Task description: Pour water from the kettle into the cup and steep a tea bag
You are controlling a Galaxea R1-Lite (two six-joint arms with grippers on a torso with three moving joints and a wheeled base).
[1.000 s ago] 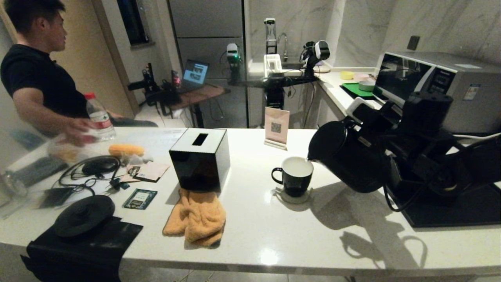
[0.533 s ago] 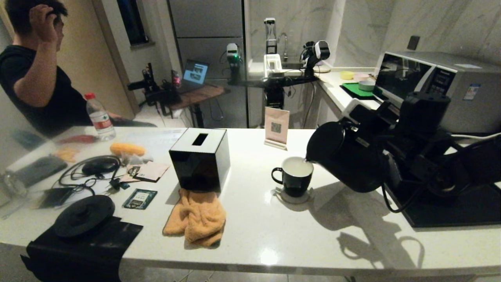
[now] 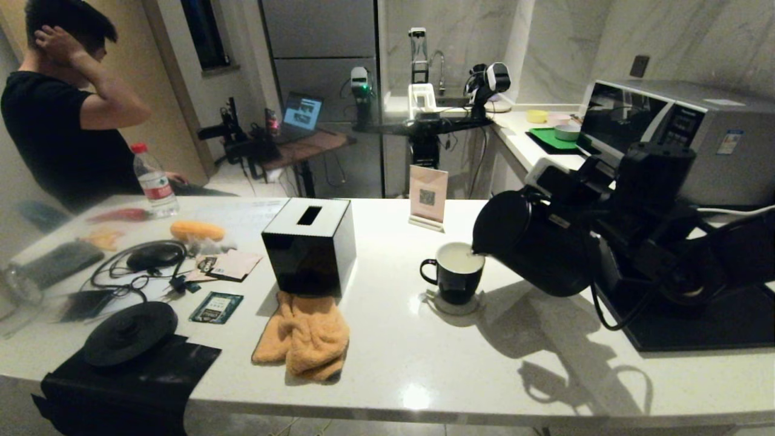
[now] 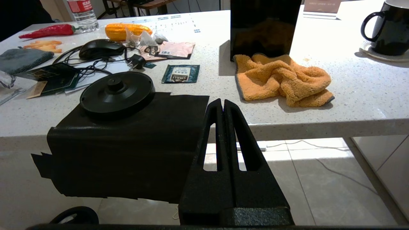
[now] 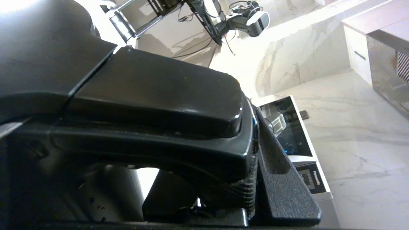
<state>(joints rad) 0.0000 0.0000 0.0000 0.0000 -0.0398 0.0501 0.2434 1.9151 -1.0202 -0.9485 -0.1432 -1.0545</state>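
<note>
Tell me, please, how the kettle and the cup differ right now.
The kettle is far larger than the cup. The kettle is tilted in the air, spout over the rim; the cup stands upright on a coaster. The right gripper holds the kettle's handle; nothing grips the cup. Both are black.

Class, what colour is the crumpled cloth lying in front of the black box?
Orange cloth, clearest in the left wrist view.

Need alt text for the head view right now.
The right gripper tips the black kettle, spout over the black cup on the white counter. A black box and orange cloth sit further left.
</note>
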